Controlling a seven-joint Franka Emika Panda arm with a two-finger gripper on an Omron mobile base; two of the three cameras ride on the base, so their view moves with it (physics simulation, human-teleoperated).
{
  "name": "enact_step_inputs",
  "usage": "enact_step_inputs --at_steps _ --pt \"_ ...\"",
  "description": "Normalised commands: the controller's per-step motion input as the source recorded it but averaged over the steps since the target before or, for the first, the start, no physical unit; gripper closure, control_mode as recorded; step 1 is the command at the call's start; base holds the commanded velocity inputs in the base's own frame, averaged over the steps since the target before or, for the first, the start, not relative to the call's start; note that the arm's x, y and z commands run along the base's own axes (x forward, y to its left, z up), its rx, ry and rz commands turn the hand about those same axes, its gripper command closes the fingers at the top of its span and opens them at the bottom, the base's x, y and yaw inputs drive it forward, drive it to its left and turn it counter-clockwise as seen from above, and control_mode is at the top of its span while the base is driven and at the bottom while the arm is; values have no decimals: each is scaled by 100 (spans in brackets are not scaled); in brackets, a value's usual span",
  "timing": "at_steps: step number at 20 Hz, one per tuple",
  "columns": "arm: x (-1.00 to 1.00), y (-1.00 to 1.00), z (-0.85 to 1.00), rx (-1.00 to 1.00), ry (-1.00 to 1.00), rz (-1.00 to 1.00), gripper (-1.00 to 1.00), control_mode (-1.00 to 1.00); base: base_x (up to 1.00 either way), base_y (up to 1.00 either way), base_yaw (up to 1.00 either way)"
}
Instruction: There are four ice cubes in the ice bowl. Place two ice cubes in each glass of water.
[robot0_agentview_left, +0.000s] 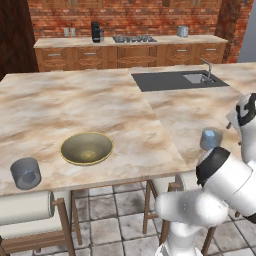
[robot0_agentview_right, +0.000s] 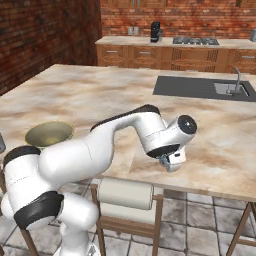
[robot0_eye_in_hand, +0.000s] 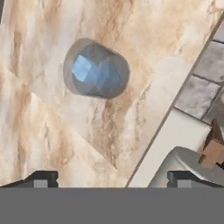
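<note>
In the hand view, one glass of water stands on the marble counter, a little beyond and left of my gripper. A pale blue ice cube lies inside it, with a second bluish shape beside it. My fingertips stand wide apart with nothing between them, so the gripper is open above the counter edge. The same glass stands near the front right edge, close to my hand. The other glass stands at the front left. Between them sits the ice bowl, olive-yellow inside. The gripper hangs low over the counter.
A dark sink with a faucet lies at the far right of the island. Padded stools stand under the front edge. A back counter carries a stove and a coffee machine.
</note>
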Motion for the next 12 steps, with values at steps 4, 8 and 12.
enact_step_inputs --at_steps 4,8,12 --pt "-100 100 0 -56 1 50 -100 -100 0 0 0" --pt "-100 100 -18 -59 0 48 -100 -100 0 0 0" --pt "-100 100 -38 -61 0 46 -100 -100 0 0 0"
